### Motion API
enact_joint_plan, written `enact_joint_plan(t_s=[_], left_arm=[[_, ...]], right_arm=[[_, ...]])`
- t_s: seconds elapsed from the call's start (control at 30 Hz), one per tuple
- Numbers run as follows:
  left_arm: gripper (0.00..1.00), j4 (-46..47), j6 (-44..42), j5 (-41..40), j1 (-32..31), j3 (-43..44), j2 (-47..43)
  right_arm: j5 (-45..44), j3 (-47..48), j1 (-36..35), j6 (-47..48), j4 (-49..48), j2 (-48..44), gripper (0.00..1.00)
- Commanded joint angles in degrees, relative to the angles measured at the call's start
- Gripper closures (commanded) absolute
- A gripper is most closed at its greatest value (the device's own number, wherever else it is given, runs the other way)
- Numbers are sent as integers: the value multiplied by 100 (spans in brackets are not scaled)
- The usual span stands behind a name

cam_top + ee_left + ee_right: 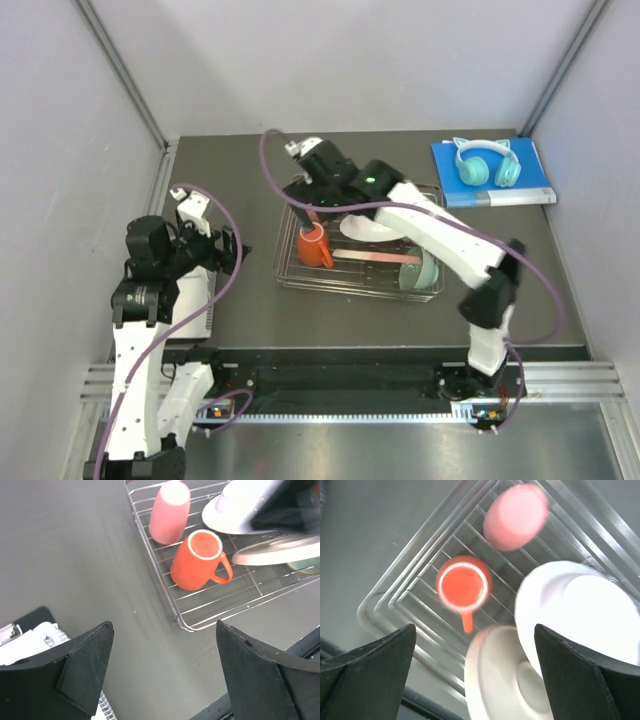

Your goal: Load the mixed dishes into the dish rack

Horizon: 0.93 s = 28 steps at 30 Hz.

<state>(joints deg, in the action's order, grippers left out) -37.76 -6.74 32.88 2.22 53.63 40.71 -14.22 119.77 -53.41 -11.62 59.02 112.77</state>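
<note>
**First:** Top external view first: how full is the dish rack (300, 283)?

**Second:** Nearly loaded, I'd say. It sits mid-table. The orange mug (314, 247) is at its near-left corner and the pink tumbler (171, 512) just beyond it. The white plate (230, 512) and patterned plate (280, 551) lean across the middle, with the mint bowl (418, 270) at the near-right corner.

**First:** Anything left out?

**Second:** No dishes on the bare table (230, 170). I can't make out the small orange bowl.

**First:** And the claws?

**Second:** The right gripper (475, 630) hangs over the rack's left end, jaws spread wide, holding nothing. The left gripper (164, 625) hovers near the table's left edge, also agape and empty.
</note>
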Motion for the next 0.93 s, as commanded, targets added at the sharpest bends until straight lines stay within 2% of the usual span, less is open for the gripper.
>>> enact_joint_plan(t_s=[0.0, 0.07, 0.2, 0.27, 0.3, 0.4, 0.53, 0.9], left_arm=[[14, -135, 357, -291, 15, 376, 252], [20, -406, 445, -134, 24, 517, 393], [20, -820, 551, -36, 16, 719, 701], [15, -838, 490, -45, 24, 737, 658], [2, -812, 481, -54, 24, 728, 571], [1, -786, 472, -142, 24, 684, 465], [1, -847, 516, -212, 24, 658, 385], [1, -751, 578, -370, 16, 500, 210]], right_arm=[[-336, -1098, -161, -156, -1065, -2508, 0], [-397, -1638, -188, -262, -1252, -3101, 0], [-704, -2543, -223, -604, -955, -4076, 0], [-801, -2817, -266, -815, -796, -4332, 0], [-871, -3114, -275, -868, -805, -4621, 0], [-907, -3651, -293, -1070, -980, -5122, 0], [-925, -3952, -293, -1150, -1112, -5406, 0], [-986, -3978, -337, -1114, -1104, -5397, 0]])
